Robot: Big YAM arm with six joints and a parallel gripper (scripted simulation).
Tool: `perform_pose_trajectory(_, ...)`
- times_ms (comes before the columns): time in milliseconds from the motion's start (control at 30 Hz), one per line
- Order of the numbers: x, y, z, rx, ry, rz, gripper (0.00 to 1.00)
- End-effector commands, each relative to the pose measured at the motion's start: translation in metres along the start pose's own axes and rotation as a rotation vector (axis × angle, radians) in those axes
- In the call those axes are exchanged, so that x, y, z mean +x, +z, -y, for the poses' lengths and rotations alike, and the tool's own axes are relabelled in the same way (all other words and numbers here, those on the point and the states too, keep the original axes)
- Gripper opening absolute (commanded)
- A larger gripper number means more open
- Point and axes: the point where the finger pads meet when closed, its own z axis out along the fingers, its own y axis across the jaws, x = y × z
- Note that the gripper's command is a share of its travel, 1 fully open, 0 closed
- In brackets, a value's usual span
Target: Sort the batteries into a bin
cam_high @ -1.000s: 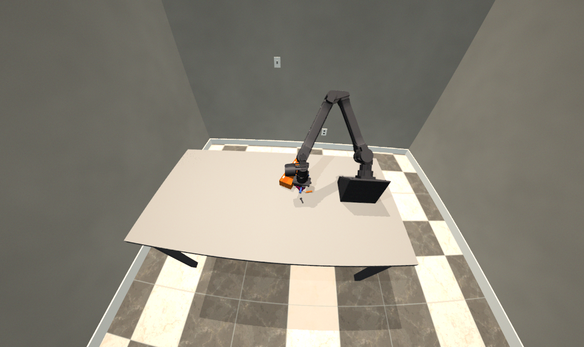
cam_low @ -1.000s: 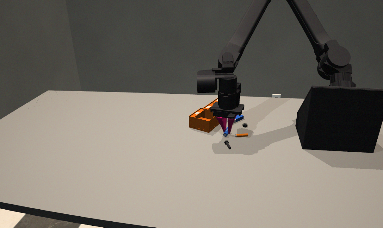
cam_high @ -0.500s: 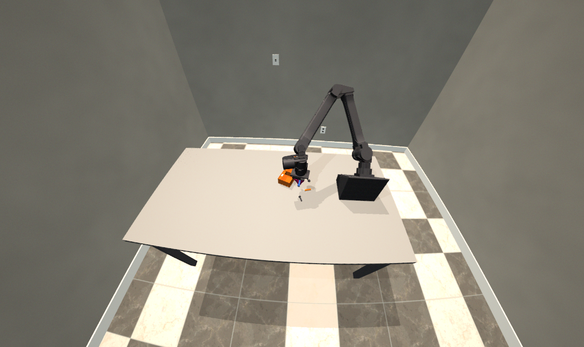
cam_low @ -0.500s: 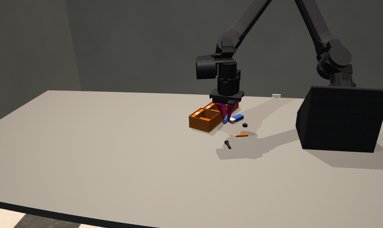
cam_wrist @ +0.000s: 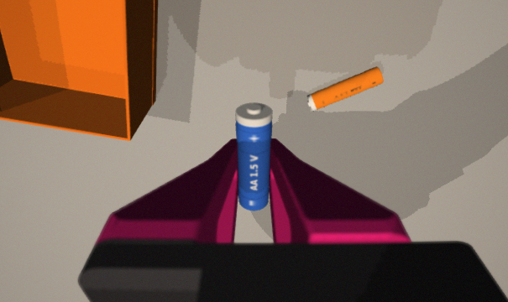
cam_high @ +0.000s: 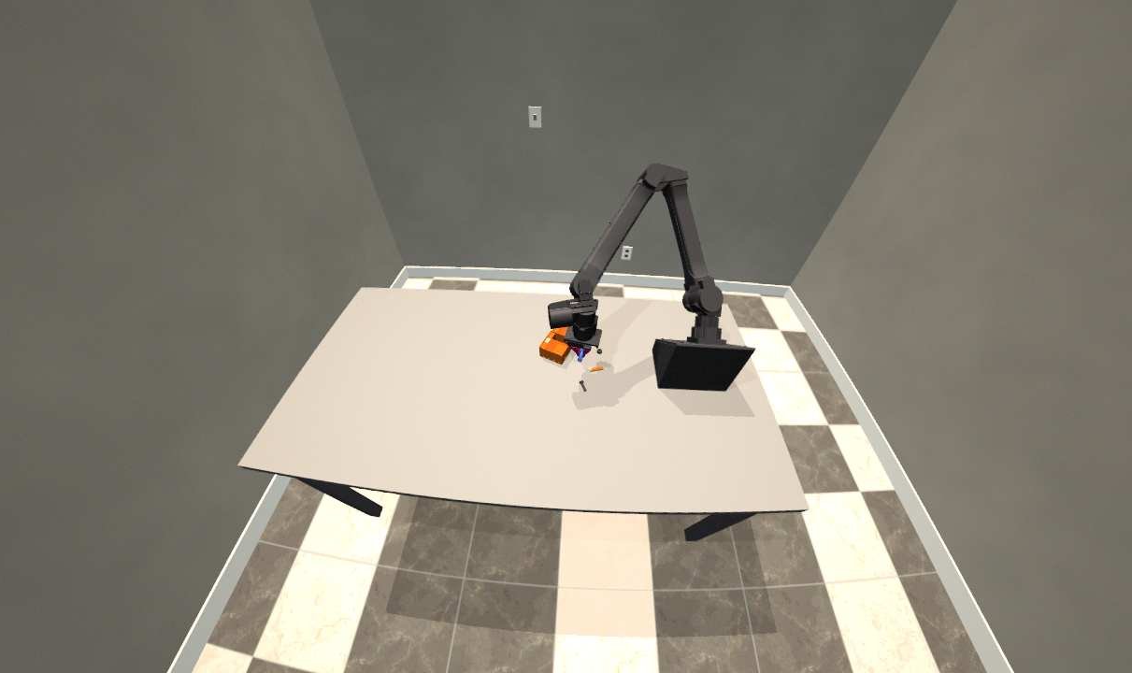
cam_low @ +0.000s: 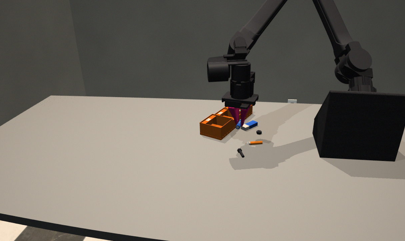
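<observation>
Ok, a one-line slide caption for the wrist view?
Hand clamped on the blue AA battery, orange bin at upper left, orange battery lying beyond.

Bare test room, grey walls (cam_high: 176, 208), checkered tile floor (cam_high: 510, 585), lone table (cam_high: 436, 418), wall switch (cam_high: 534, 116)

Magenta gripper (cam_wrist: 254, 184) clamped on a blue AA battery (cam_wrist: 254, 157), orange battery (cam_wrist: 345, 89) lay ahead to its right, orange bin (cam_wrist: 75, 63) ahead to its left.
</observation>
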Motion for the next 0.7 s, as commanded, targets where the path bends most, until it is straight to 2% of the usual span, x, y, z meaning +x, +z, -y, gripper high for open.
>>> perform_pose_trajectory(0,-0.001,-0.0057,-0.0195,-0.018,0.046,-0.008,0.08)
perform_pose_trajectory(667,-0.0014,-0.0047,-0.0194,-0.014,0.039,-0.006,0.08)
